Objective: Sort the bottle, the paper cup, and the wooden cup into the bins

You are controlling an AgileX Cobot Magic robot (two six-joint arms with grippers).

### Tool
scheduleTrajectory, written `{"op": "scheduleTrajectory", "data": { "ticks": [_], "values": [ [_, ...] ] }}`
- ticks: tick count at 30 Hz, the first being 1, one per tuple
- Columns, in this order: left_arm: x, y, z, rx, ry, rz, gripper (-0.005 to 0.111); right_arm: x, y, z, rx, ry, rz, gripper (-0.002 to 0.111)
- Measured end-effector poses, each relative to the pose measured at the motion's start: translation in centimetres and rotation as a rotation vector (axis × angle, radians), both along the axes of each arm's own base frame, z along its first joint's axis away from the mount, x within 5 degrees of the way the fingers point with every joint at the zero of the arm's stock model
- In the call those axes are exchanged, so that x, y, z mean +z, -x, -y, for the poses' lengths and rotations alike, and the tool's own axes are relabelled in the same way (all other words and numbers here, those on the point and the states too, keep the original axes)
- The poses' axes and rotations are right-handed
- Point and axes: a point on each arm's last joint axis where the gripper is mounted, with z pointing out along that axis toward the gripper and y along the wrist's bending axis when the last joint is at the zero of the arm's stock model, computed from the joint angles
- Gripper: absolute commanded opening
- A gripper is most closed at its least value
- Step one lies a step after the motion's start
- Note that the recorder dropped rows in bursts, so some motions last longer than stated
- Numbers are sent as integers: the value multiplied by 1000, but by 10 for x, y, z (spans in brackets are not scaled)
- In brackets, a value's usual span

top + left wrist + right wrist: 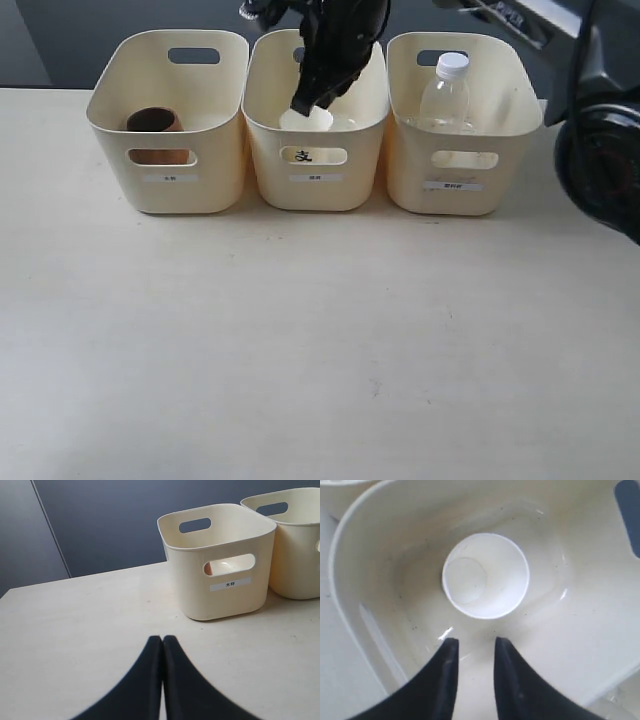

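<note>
Dark wall (70,40) backs the cream tabletop (320,350), with three bins (215,185) in a row along its far edge. The wooden cup (153,121) sits in the left one, the paper cup (485,575) upright in the middle, and the bottle (446,95) in the right. The right claw (474,647) hangs released over the paper cup, not touching it. The left claw (162,639) is clenched and empty.

The right arm (340,40) hung steeply downward, and the right gripper (476,642) at its end pointed down with its two fingers a little apart and nothing between them. The left gripper (162,639) had both fingers pressed together, holding nothing.
</note>
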Motion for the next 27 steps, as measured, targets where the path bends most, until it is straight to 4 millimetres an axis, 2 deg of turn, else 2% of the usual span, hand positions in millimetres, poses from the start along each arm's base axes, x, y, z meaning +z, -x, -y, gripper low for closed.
{"op": "scheduleTrajectory", "data": {
  "ticks": [2, 8, 14, 16, 18, 21, 24, 26, 27],
  "values": [
    [0, 0, 0, 0, 0, 0, 0, 20, 6, 2, -11, -44, 15, -1],
    [0, 0, 0, 0, 0, 0, 0, 63, 31, 9, -19, -152, 13, -1],
    [0, 0, 0, 0, 0, 0, 0, 70, 62, 35, -40, -81, -29, -1],
    [0, 0, 0, 0, 0, 0, 0, 73, 78, 50, -52, -56, -49, -1],
    [0, 0, 0, 0, 0, 0, 0, 89, 100, 71, -71, -55, -38, -1],
    [0, 0, 0, 0, -4, 0, 0, 122, 138, 107, -112, -86, 19, -1],
    [0, 0, 0, 0, -4, 0, 0, 148, 183, 149, -173, -118, 89, -1],
    [0, 0, 0, 0, -4, 0, 0, 159, 206, 167, -201, -127, 137, -1],
    [0, 0, 0, 0, -4, 0, 0, 169, 226, 179, -220, -143, 183, -1]
  ]
}}
